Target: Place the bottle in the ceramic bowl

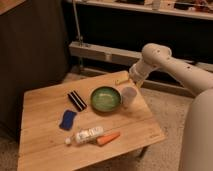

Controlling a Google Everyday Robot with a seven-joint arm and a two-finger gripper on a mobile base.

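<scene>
Bottle [89, 135] lay by the carrot [108, 138], ungrasped since our gripper [131, 82] hung beyond the bowl [105, 98]; we couldn't tell its state.

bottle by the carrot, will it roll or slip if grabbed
Lying on its side, the bottle would likely roll if nudged. Its plastic looks light, maybe slick. The end effector hangs by the far edge of the table.

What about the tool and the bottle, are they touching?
Apart. The camera view shows the tool beside the white cup at the back, while the bottle lies far forward by the carrot.
</scene>
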